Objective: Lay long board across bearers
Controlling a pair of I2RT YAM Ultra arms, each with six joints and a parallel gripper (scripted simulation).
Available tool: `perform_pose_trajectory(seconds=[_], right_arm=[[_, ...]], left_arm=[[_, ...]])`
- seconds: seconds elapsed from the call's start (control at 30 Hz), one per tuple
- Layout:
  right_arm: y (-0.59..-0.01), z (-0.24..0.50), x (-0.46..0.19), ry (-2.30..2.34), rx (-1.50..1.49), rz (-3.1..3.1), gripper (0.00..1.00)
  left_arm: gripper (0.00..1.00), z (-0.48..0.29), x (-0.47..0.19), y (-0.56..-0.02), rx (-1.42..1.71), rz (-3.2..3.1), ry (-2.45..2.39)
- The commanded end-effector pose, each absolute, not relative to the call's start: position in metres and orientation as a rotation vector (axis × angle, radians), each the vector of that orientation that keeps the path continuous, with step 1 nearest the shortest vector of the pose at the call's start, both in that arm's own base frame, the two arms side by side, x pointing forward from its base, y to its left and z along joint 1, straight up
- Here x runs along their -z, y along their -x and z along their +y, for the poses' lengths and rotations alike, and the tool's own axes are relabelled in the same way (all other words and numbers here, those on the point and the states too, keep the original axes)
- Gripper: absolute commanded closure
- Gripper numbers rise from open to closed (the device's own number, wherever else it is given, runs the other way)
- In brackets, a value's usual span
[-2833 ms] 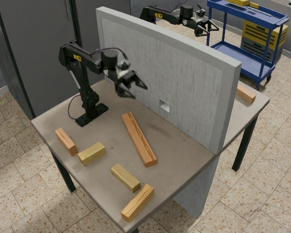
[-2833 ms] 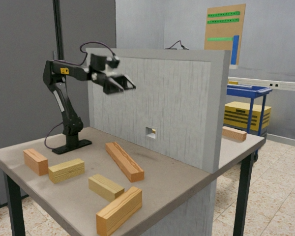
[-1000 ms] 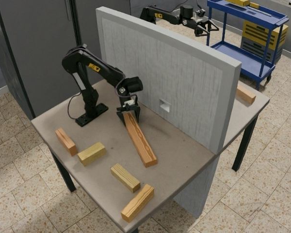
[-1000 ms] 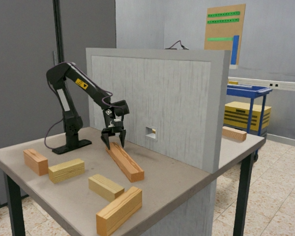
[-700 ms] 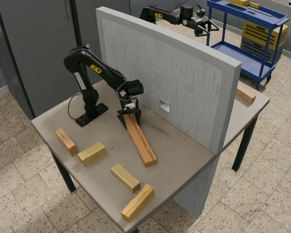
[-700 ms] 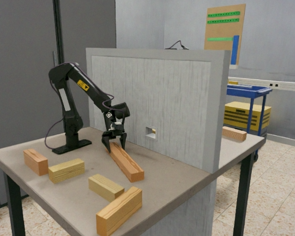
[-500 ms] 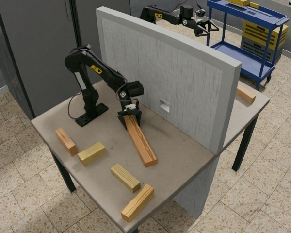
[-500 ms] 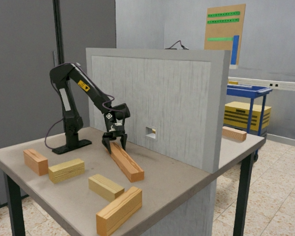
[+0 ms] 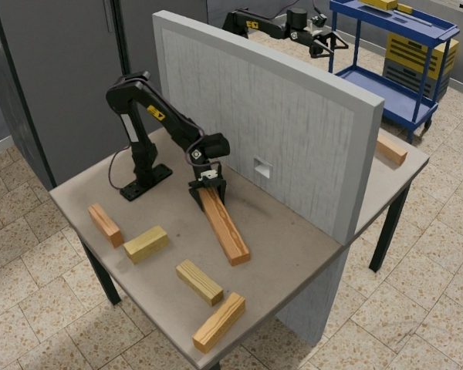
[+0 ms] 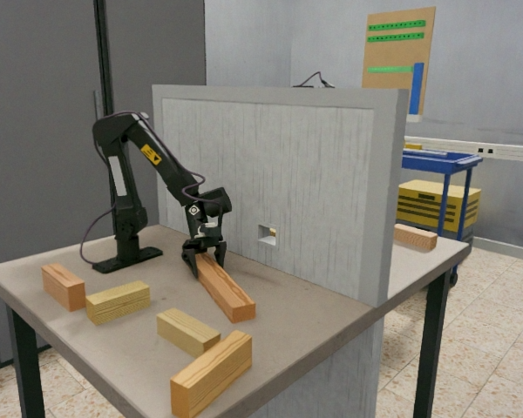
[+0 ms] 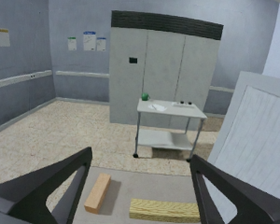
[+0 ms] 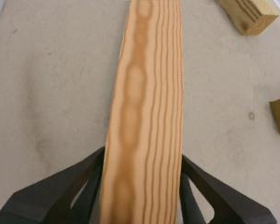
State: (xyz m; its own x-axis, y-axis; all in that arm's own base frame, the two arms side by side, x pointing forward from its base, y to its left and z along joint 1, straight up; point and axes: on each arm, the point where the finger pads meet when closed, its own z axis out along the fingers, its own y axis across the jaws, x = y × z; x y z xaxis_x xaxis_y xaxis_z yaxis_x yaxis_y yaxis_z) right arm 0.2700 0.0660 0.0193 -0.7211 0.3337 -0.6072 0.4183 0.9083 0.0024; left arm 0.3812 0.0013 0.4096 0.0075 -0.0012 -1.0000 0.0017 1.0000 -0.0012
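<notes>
The long board (image 9: 223,225) lies flat on the table on the near side of the grey wall (image 9: 263,115); it also shows in the exterior view (image 10: 225,287). My right gripper (image 9: 210,191) is lowered over the board's far end, its open fingers on either side of the board (image 12: 145,112). The slot (image 9: 261,167) is low in the wall, to the right of this gripper. My left gripper (image 9: 333,43) is open and empty, held high behind the wall. In the left wrist view an orange bearer (image 11: 97,193) and a yellow bearer (image 11: 164,210) lie on the table below it.
Several offcuts lie on the near half of the table: an orange one (image 9: 105,224), a yellow one (image 9: 146,243), a yellow one (image 9: 199,281) and an orange one (image 9: 218,321) near the front edge. A blue cart (image 9: 399,59) stands beyond the table.
</notes>
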Motion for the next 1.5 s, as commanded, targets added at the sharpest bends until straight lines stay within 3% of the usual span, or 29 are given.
perform_pose_trajectory(seconds=[0.0,0.03,0.57,1.47], right_arm=[[-0.279,0.072,-0.029,-0.545,0.147,2.397,0.28],[-0.284,0.078,-0.036,-0.534,0.127,2.385,1.0],[-0.277,0.069,-0.036,-0.542,0.162,2.407,1.0],[-0.291,0.07,-0.1,-0.563,0.135,2.313,1.0]], left_arm=[[0.0,0.001,-0.426,-0.374,0.001,1.512,0.005],[0.0,0.001,-0.426,-0.374,0.001,1.512,0.005],[0.0,0.001,-0.426,-0.374,0.001,1.512,0.005],[0.0,0.001,-0.426,-0.374,0.001,1.512,0.005]])
